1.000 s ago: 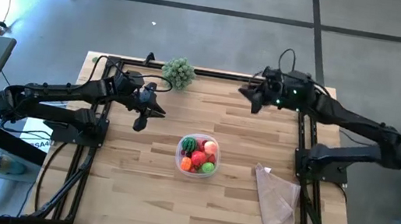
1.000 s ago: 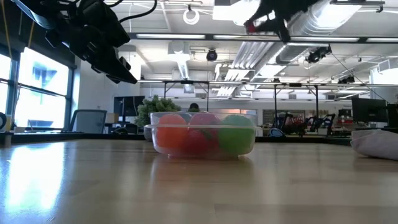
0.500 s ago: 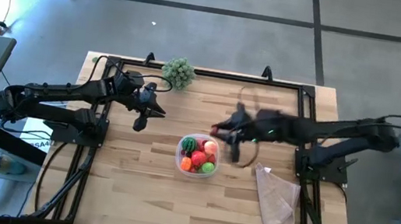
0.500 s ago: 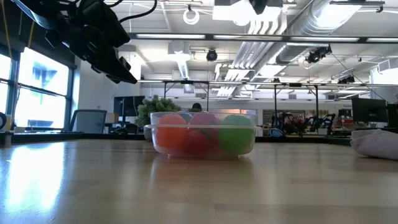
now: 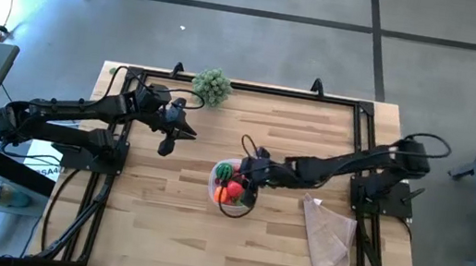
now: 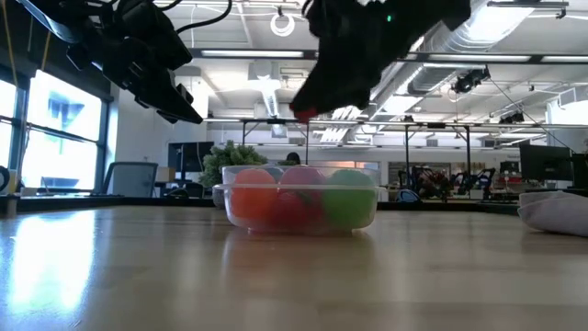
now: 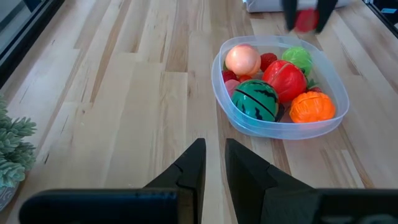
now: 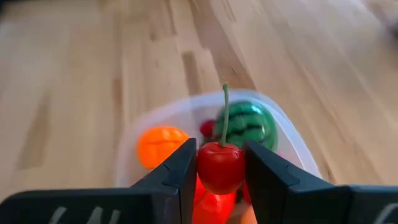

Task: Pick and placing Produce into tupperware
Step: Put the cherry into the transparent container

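Observation:
The tupperware (image 5: pixel 213 186) stands mid-table with several produce pieces in it: a striped green ball (image 7: pixel 255 103), a red one (image 7: pixel 285 79), an orange one (image 7: pixel 311 107) and a pink one (image 7: pixel 242 60). My right gripper (image 5: pixel 247 175) hangs just above its far right rim, shut on a red cherry (image 8: pixel 219 169) with a green stem (image 8: pixel 224 115). In the low view the cherry (image 6: pixel 301 113) shows above the tupperware (image 6: pixel 299 208). My left gripper (image 5: pixel 165 147) waits shut to the tupperware's left, well above the table. My right gripper pinches the cherry's round body (image 8: pixel 205 171) by its two sides between the two fingers (image 8: pixel 180 174). The fingers slant down from the table's right side. The cherry is lifted clear above the tupperware, its stem sticking out beyond the fingertips.
A bushy grey-green plant clump (image 5: pixel 212 85) sits at the far edge, left of centre. A tan cloth (image 5: pixel 327 241) lies near the right edge, toward the front. Bare wood stretches in front of the tupperware and to its left.
My right gripper has swung from the table's far right corner down and leftward to a place just above the tupperware, rolling its wrist on the way. It has stayed shut on the cherry, which travelled with it.

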Action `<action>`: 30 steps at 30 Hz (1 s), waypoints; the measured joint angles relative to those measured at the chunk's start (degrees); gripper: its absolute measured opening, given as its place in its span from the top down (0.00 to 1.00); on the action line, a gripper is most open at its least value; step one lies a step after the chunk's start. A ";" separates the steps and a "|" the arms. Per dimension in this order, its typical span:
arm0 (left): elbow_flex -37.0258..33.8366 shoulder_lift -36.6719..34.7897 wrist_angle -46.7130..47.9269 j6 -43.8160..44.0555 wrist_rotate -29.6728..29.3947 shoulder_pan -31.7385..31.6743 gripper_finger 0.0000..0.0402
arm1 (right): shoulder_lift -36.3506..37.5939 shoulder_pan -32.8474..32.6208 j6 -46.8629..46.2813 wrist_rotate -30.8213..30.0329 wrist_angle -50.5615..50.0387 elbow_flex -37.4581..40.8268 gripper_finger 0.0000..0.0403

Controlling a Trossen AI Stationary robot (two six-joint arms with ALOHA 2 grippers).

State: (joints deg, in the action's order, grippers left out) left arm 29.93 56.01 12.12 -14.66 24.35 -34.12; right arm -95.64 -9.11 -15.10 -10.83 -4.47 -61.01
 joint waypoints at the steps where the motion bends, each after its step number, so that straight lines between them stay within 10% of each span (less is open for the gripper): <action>1: 0.00 -0.01 0.00 0.01 0.01 0.00 0.87 | -1.02 0.18 -0.36 -0.49 0.02 0.00 0.75; 30: -0.02 -0.02 0.00 -0.01 -0.01 0.01 0.87 | -6.90 3.85 -1.10 -2.26 -4.14 0.02 0.75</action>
State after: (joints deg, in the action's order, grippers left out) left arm 29.91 55.99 12.12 -14.67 24.34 -34.11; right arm -102.54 -5.26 -16.20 -13.09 -8.61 -60.99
